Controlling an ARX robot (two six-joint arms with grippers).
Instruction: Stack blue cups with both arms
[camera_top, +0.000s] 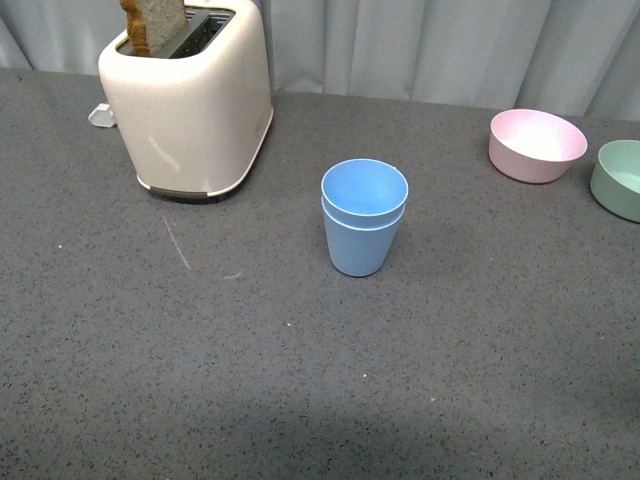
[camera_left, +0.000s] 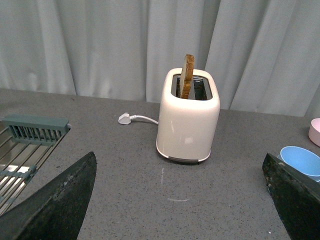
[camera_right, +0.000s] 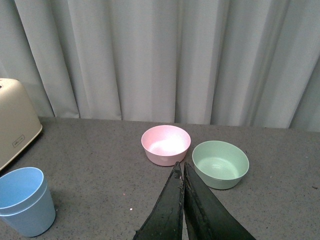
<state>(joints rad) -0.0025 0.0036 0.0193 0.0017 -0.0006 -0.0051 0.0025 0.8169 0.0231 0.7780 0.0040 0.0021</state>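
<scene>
Blue cups (camera_top: 364, 215) sit nested, one inside the other, upright near the middle of the table (camera_top: 300, 380), well clear of both hands. Two rims show, the inner one slightly above the outer, so the stack looks made and seated fairly level.

Largest to smallest:
- Table: dark grey, speckled, curtain behind.
- Toaster (camera_top: 190, 100): cream, far left of the cups, a slice of bread (camera_top: 152, 22) standing in one slot. White plug (camera_left: 125, 118) and cord lie behind it.
- Drying rack (camera_left: 30, 145): metal, at the table's left edge, seen only from the left wrist.
- Pink bowl (camera_top: 536, 144) and pale green bowl (camera_top: 620, 178): far right, just beside each other, apart from the cups.
- Left hand (camera_left: 180, 200): fingers spread wide at either edge of its wrist view, nothing between them.
- Right hand (camera_right: 183, 200): fingers pressed together, nothing held.

Neither arm shows in the front view; both look pulled back.

Risks from here, as judgement:
- If the inner cup is only loosely seated, a passing arm brushing the rim could tip or topple the stack.
- The left hand faces the toaster with the cups off to the right; a careless sweep could knock either one.
- The right hand sits well above and back from the bowls; a low forward move could shove them.
</scene>
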